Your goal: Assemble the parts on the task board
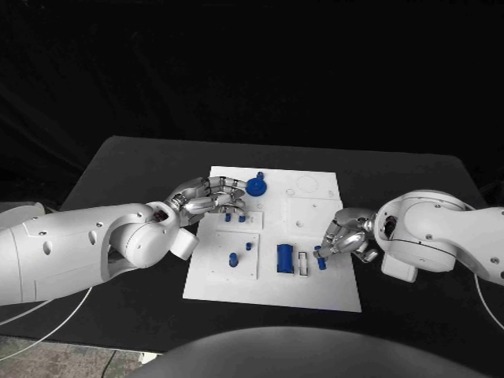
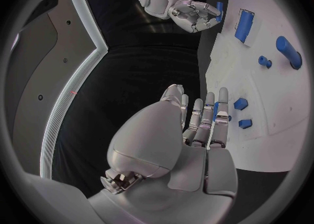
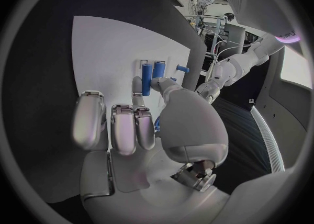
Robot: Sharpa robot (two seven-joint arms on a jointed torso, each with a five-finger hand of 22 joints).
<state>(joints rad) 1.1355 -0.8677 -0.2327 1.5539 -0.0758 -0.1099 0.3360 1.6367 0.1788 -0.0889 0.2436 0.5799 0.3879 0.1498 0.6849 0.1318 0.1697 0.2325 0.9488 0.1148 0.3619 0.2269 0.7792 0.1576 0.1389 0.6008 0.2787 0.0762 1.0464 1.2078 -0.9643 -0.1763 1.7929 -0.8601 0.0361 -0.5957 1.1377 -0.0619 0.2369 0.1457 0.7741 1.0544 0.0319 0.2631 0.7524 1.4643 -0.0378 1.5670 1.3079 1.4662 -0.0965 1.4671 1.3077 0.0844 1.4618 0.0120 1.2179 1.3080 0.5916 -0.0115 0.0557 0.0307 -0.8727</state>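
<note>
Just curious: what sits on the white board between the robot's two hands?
In the head view, small blue pegs and a blue block lie between left hand and right hand.

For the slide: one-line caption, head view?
Right hand works a blue part on the white task board.

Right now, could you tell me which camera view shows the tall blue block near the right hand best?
The head view: the blue block stands unobstructed on the task board, with the right hand beside it. The left wrist view shows it far off and distorted. In the right wrist view it cannot be identified with confidence.
</note>
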